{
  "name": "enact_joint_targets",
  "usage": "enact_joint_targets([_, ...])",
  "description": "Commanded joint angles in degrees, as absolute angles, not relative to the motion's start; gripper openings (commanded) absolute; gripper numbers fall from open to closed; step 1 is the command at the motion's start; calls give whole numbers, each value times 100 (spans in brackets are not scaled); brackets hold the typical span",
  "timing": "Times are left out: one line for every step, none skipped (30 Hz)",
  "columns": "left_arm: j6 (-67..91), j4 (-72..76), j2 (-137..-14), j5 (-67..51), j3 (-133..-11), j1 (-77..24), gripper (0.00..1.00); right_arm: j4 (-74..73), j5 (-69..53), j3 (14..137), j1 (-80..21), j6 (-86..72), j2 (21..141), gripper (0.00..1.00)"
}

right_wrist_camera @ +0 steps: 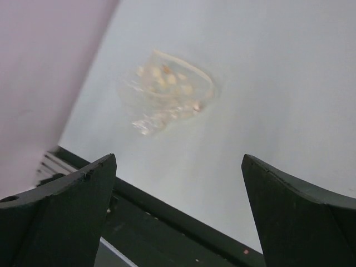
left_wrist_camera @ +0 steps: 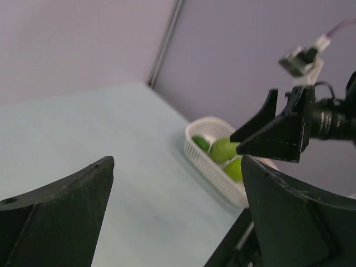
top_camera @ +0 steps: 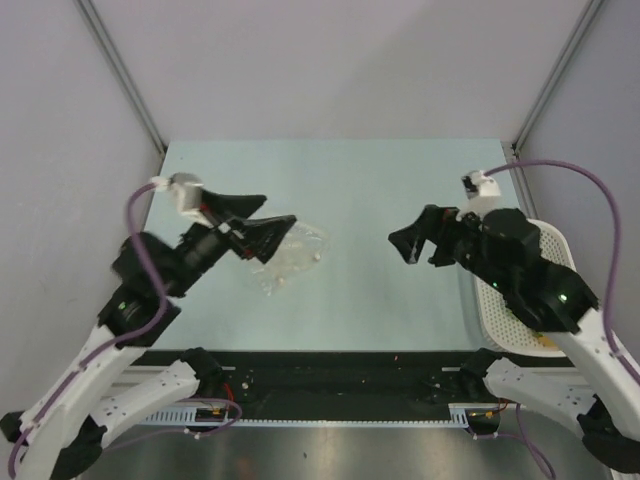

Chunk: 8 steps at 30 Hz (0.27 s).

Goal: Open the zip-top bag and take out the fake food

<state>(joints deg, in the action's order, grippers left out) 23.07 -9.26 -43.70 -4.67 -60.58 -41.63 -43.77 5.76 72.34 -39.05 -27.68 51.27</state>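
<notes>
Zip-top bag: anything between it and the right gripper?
Nothing visible. Only bare table lies between the open right gripper and the zip-top bag; the left gripper hovers at the bag's far side, out of that line.

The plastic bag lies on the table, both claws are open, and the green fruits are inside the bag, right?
No: the green fruits lie in the white basket, as the left wrist view shows. The bag lies on the table, and the left claw and right claw are open.
</notes>
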Motion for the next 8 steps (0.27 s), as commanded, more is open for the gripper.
enact_joint_targets([2409, -369, -3640, 270, -5994, -4184, 100, -3999, 1563, 7418, -4341, -3488, 4248, 99])
enact_joint_targets([2391, -404, -3456, 368, -5994, -4184, 100, -3999, 1669, 7418, -4350, -3524, 4123, 100])
enact_joint_targets([2408, -474, -3402, 413, -5994, -4184, 100, -4034, 1870, 7401, -4351, -3655, 4052, 100])
enact_joint_targets([2417, -509, -3340, 457, -6003, -4184, 100, -4043, 1933, 7392, -4351, -3630, 4000, 100])
enact_joint_targets([2460, -614, -3296, 535, -6003, -4184, 100, -4043, 1968, 7392, -4359, -3578, 3938, 100])
enact_joint_targets([2487, -633, -3270, 545, -5994, -4184, 100, -3982, 1899, 7383, -4351, -3412, 3911, 100])
enact_joint_targets([2505, -624, -3261, 545, -5968, -4184, 100, -3886, 1838, 7357, -4351, -3288, 3894, 100])
enact_joint_targets([2566, -702, -3252, 623, -5968, -4184, 100, -3806, 1741, 7330, -4351, -3148, 3876, 100])
